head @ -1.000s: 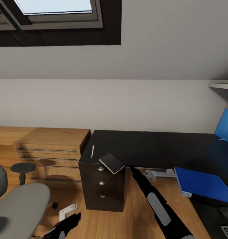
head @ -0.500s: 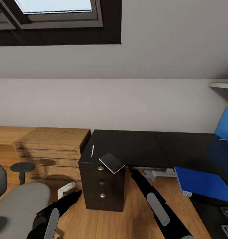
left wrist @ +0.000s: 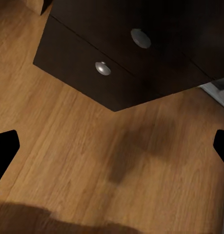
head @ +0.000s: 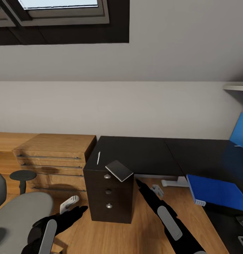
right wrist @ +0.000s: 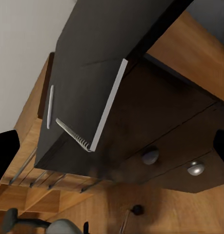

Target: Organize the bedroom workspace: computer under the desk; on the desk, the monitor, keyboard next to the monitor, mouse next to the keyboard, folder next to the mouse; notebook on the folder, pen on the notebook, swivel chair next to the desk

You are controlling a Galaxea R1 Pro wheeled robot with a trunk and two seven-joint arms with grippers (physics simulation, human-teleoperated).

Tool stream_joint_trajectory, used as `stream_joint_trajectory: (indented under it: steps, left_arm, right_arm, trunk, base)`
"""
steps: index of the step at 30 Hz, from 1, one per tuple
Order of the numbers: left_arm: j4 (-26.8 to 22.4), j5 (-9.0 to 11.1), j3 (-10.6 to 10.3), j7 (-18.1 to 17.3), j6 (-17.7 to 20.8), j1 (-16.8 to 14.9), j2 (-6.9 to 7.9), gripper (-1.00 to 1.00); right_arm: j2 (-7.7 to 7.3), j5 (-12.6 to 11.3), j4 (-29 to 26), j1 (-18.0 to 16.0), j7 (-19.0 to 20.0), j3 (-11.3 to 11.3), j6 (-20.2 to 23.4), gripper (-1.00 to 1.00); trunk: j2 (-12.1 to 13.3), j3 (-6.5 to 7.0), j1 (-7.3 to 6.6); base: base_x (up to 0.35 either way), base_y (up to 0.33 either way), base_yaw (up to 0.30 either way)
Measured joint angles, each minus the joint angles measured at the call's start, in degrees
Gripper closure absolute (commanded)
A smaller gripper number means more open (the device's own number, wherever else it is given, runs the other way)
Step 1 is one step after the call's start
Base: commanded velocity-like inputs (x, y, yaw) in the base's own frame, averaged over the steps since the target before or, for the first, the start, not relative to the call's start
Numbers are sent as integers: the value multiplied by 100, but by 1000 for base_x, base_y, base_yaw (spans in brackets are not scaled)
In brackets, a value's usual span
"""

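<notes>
Head: notebook overhangs the desk corner above the drawers, pen just beside; folder on the desk's right wing; my right gripper near the notebook | Left wrist: my fingertips wide over floor | Right wrist: fingertips seemingly wide, empty.

Notebook overhangs desk corner; pen behind-left; folder right.
</notes>
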Motion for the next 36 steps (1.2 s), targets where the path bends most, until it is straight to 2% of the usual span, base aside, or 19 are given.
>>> stream_joint_trajectory:
  steps: [20,23,24,25,28,32,36]
  left_arm:
    - [-59,12,-2,-24,-80,23,-3,-100]
    - [-398,19,-4,-37,-81,236,-3,-100]
    - [-838,20,-77,-55,-81,606,-10,-100]
    - [-912,29,-110,-79,-82,708,-11,-100]
    - [-989,37,-152,-193,-179,810,-11,-100]
    - [-1015,40,-156,-261,-306,843,1,-100]
    - [-1024,47,-137,-286,-369,857,131,-100]
  right_arm:
    - [28,26,275,0,9,50,-30,-100]
    - [28,28,271,0,9,53,-34,-100]
    - [28,28,270,0,9,51,-39,-100]
    - [28,29,269,0,9,51,-40,-100]
    - [28,35,269,0,9,52,-42,-100]
    - [31,43,269,0,7,57,-48,-100]
    - [39,32,276,0,2,62,-45,-100]
  trunk:
    - [-802,-359,439]
    - [-923,-413,505]
    - [-964,-432,527]
    - [-1003,-449,549]
    - [-1123,-503,615]
    - [-1125,-503,616]
    - [-1125,-503,616]
  base:
    - [0,0,0]
    - [0,0,0]
    - [0,0,0]
    - [0,0,0]
    - [0,0,0]
    - [0,0,0]
    - [0,0,0]
